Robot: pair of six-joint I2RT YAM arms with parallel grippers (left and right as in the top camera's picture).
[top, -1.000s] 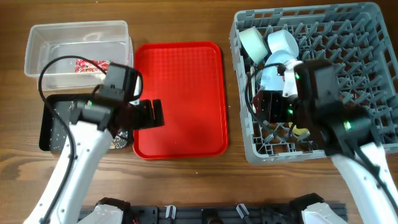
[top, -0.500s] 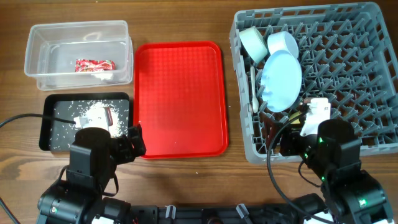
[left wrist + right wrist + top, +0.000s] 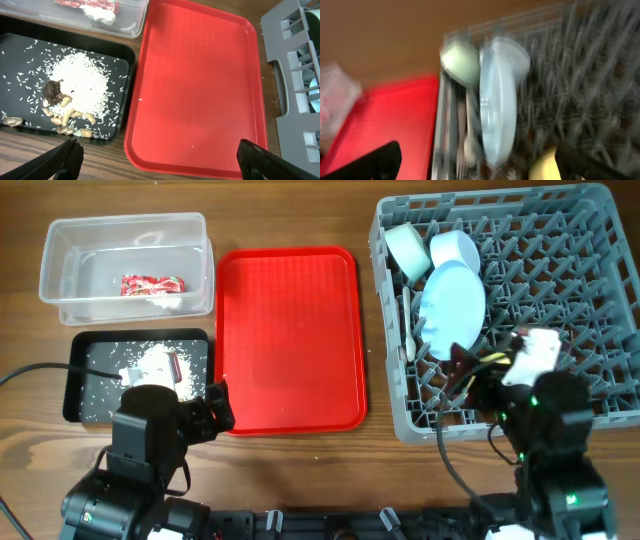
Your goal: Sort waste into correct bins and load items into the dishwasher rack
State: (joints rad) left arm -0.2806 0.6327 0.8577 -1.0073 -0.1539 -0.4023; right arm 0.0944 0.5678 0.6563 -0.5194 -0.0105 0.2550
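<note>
The crumpled red-and-white wrapper lies in the clear tub. Rice scraps with brown bits lie in the black tray. The grey dishwasher rack holds the pale blue plate on edge, the mint bowl, the blue bowl, the white spoon and fork and the yellow cup. My left gripper is open and empty near the front left corner of the red tray. My right gripper is open and empty above the rack's front left part; its view is blurred.
The flat red serving tray lies between the bins and the rack and holds nothing. Both arm bases sit at the table's front edge. Bare wood shows in front of the black tray and the red tray.
Both arms have drawn back toward the front edge: the left from the black tray, the right from over the plate. In the last half second only the right wrist moved, and quickly.
</note>
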